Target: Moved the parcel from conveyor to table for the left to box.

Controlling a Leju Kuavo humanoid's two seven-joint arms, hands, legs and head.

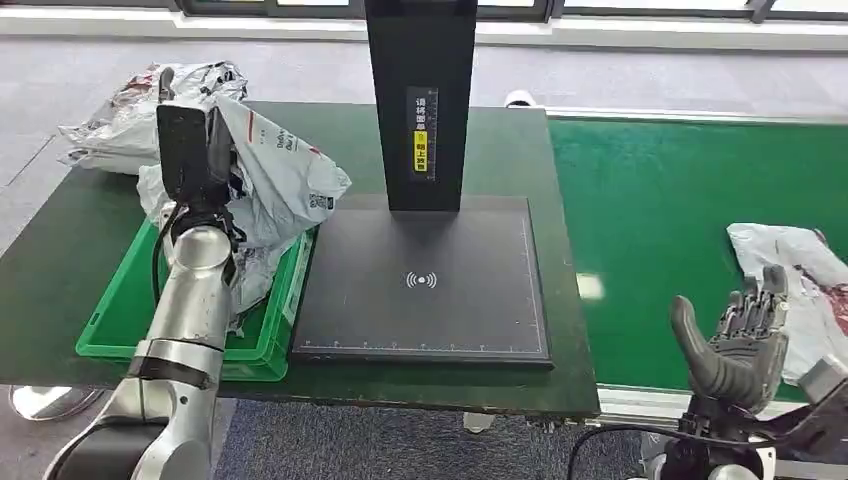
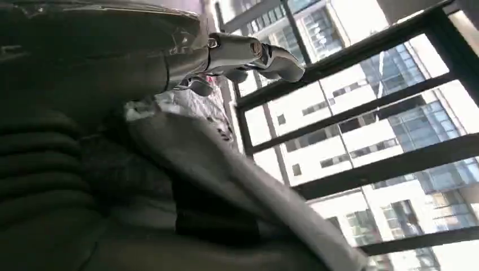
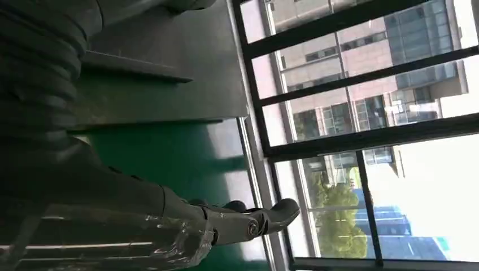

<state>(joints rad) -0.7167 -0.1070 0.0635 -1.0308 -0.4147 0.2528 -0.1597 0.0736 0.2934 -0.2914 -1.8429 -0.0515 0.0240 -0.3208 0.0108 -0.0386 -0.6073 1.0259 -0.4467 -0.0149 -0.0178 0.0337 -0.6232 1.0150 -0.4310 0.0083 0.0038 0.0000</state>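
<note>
The left hand [image 1: 200, 185] holds a white bag [image 1: 285, 175] up over the green box [image 1: 120, 310], ready to drop it in. Its fingers are stretched out open.

The right hand [image 1: 740, 340] waits open and empty near the next parcel [image 1: 800, 275] on the green belt [image 1: 660, 200]. The dark desk [image 1: 100, 200] has room beside the black pad [image 1: 425, 280].

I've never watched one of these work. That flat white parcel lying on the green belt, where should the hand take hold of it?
Probably at the near edge of the white parcel, coming from above with the right hand beside it. It is a soft bag lying flat on the green conveyor belt, so fingers can pinch up loose film.
</note>
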